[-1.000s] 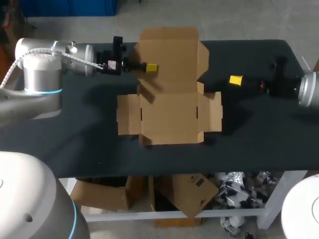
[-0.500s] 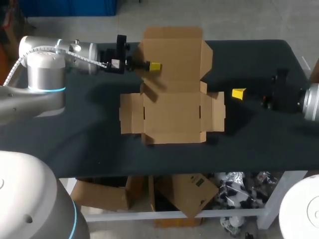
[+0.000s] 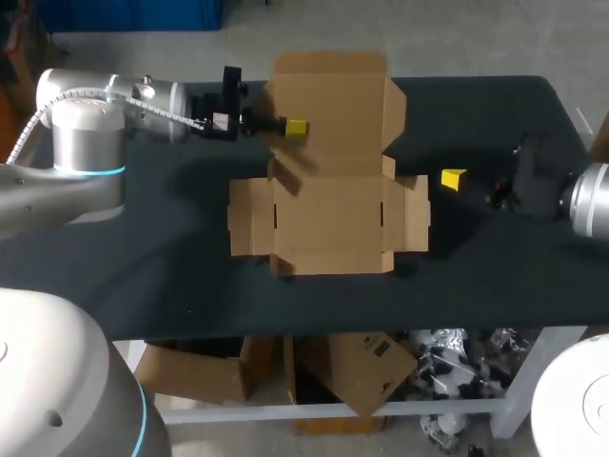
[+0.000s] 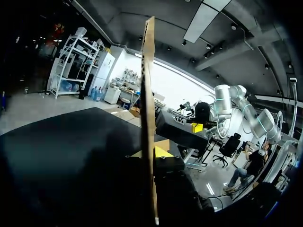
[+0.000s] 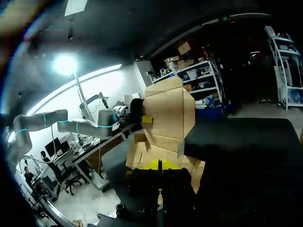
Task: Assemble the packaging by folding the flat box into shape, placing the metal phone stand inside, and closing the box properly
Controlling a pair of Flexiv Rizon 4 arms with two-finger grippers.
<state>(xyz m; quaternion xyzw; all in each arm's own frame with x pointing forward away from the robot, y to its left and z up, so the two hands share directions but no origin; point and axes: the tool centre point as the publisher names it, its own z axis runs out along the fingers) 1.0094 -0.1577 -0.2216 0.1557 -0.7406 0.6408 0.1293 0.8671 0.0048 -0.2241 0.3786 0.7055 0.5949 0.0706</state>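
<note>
Gripping the left edge of the raised lid panel (image 3: pixel 333 100), the left hand (image 3: pixel 290 126) was closed on the cardboard box (image 3: pixel 328 224), with one yellow fingertip on the panel's inner face. From the left wrist, the panel ran edge-on between the fingers. The box's base lay flat near the middle of the black desk (image 3: pixel 143 238), its side flaps spread out to either side. The right hand (image 3: pixel 454 178) was just beside the right flap, not touching it. Its yellow tips were pressed together on nothing, and the box stood ahead of it.
</note>
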